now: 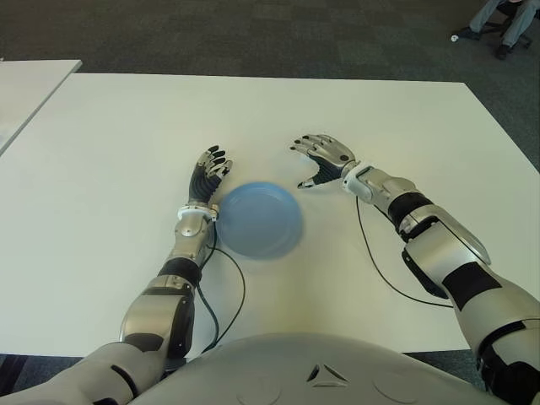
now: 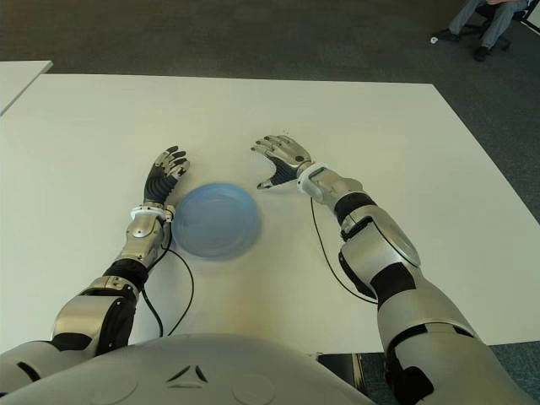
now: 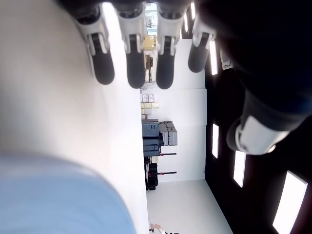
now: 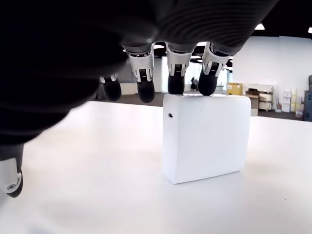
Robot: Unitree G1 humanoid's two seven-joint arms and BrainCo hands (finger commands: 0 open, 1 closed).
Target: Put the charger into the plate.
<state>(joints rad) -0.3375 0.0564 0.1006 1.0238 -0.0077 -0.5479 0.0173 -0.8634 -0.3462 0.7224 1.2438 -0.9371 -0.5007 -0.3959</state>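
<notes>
Reaching for the charger: my right hand [image 1: 325,160] hovers over the middle of the white counter [image 1: 118,126], fingers spread and holding nothing. From my right wrist, the charger [image 4: 204,137] shows as a white block standing upright on the counter, with my fingertips [image 4: 176,83] hanging just over its top edge; whether they already touch it I cannot quite tell. From my head the block is lost under the hand, white against white.

The blue plate [image 1: 257,219] sits just beside that hand, on the side toward the near edge of the counter, and it is bare. My left hand [image 1: 207,175] shows at the plate's left rim, fingers straight and loosely spread, gripping nothing.

The step in hand, as I judge it, is the grasp itself, so the task is barely begun. Next I need to lower the right hand, close thumb and fingers across the block's flat faces, lift it clear and carry it the short way over the plate's rim. The smooth sides may slip in a loose grip.
</notes>
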